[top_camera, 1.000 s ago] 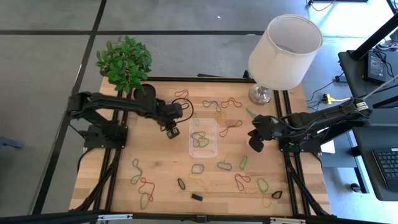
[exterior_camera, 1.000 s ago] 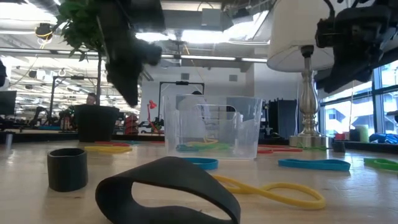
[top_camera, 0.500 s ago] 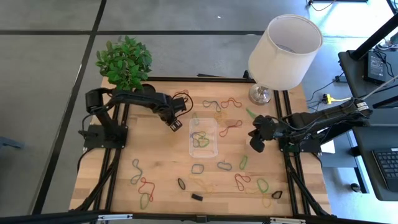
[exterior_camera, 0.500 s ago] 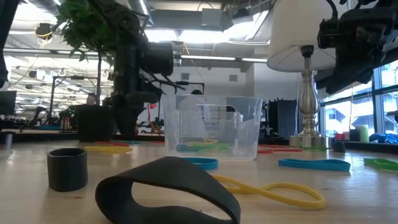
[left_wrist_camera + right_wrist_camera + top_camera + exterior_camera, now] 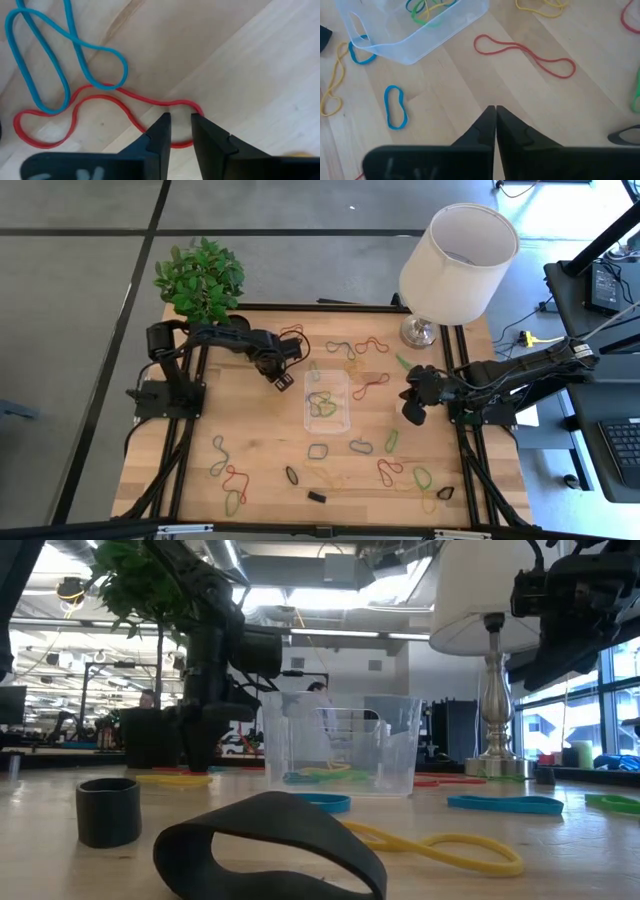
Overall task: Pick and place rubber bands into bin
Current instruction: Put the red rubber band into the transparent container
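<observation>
High view, your stock at this moment, all placed against the bin (image 5: 327,400), the clear tray at the middle of the wooden table (image 5: 250,440).

Item: bin. It holds a few rubber bands, green, yellow and dark.

Item: rubber bands (image 5: 340,435). You have them scattered on every side of the bin, most of them lying apart from one another. A red band (image 5: 100,107) and a blue band (image 5: 55,60) lie to the left of the bin, toward the plant; the two touch where their loops meet.

Item: left gripper (image 5: 281,380). You will find it just left of the bin's far corner, down at the table. In the left wrist view its fingers (image 5: 159,137) stand a little apart, one on each side of a bend of the red band. They have not clenched on it.

Item: right gripper (image 5: 411,412). You have it to the right of the bin, raised above the table, waiting. Its fingers (image 5: 485,127) are pressed together with nothing between them. A second red band (image 5: 522,55) lies on the wood between it and the bin.

Item: plant (image 5: 200,280), at the far left corner from the bin.

Item: lamp (image 5: 455,265), at the far right corner from the bin.
</observation>
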